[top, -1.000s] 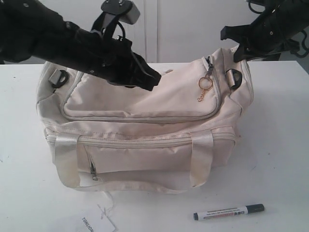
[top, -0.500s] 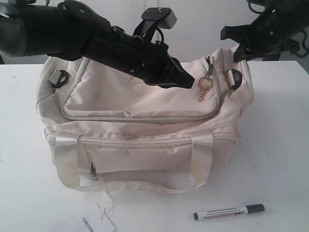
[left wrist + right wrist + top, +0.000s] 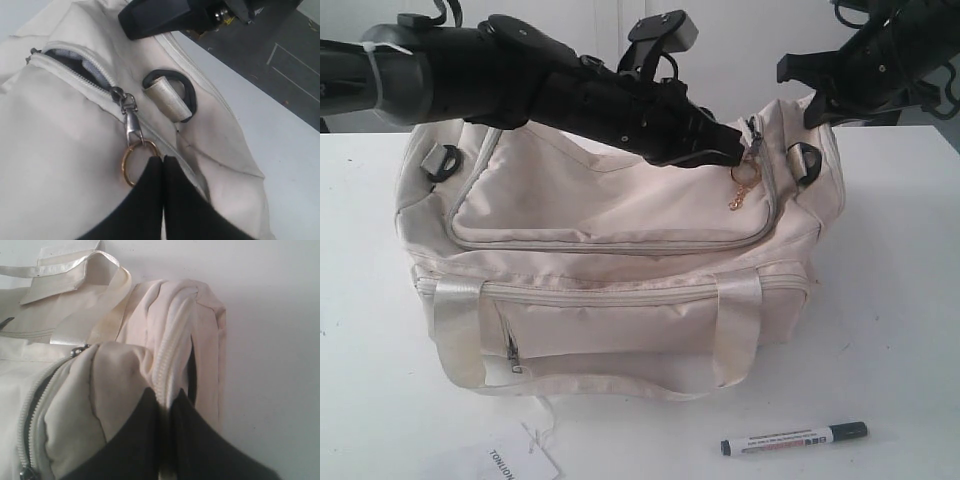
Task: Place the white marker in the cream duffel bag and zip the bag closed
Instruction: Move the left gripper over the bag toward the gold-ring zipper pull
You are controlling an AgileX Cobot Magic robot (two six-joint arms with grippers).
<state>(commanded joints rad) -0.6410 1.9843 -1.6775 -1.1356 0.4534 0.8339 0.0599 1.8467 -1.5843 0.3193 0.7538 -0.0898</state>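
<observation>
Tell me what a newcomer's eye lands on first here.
The big cream duffel bag fills the middle of the white table, with the left gripper stretched across it, jaws shut at the gold ring of its zipper. The right gripper pinches the bag's right end, and the white marker lies on the table in front.

A white table (image 3: 900,300) carries a flat white paper tag (image 3: 525,462) with black letters and a thin string near its front edge, a pale panelled wall (image 3: 740,60) stands behind, and a dark grey floor (image 3: 280,60) with pale lines lies beside it.
</observation>
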